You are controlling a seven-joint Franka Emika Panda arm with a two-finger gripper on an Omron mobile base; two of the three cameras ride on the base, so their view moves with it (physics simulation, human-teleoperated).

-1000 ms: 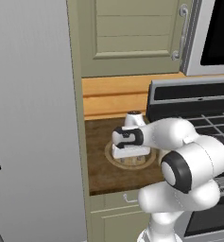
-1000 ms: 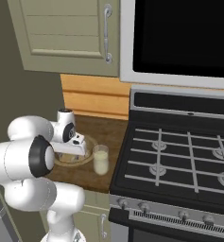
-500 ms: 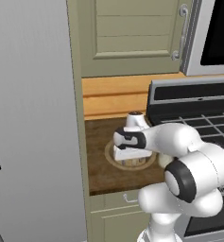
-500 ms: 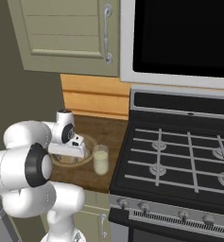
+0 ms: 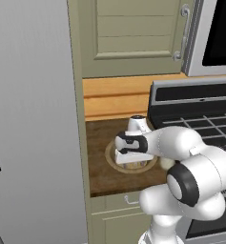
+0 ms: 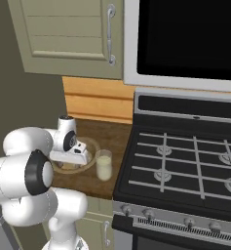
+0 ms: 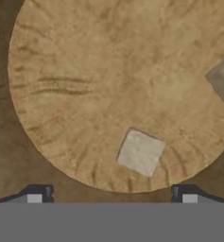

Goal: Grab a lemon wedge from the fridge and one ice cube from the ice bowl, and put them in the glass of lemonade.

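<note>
The 2 dark finger tips (image 7: 38,193) stand far apart at the bottom of the hand view, released, with nothing between them. The gripper (image 7: 112,194) hangs over the ice bowl (image 7: 75,90), a round, shallow tan dish whose floor has a streaky, wood-like grain with darker strokes fanning toward the rim. Just above the gap between the tips, near the bowl's nearer edge, lies 1 ice cube (image 7: 141,152): a pale grey-white square block with soft, dull faces, turned a little askew. A 2nd ice cube (image 7: 223,79) sits farther off toward the right-hand tip's side, cut by the picture's edge, greyer on its shaded face. Around the bowl is the dark brown counter (image 7: 2,156), with a matte wood grain.

From the left base view the gripper (image 5: 130,163) points down into the bowl (image 5: 110,153), whose thick rim shows beside the white hand. In the right base view the glass of lemonade (image 6: 104,165) stands just beside the bowl (image 6: 91,145) on the side toward the black stove (image 6: 185,171): a small clear straight tumbler of pale yellowish-white liquid, upright. The grey fridge (image 5: 33,119) rises as a flat, smooth wall on the other side of the counter.
</note>
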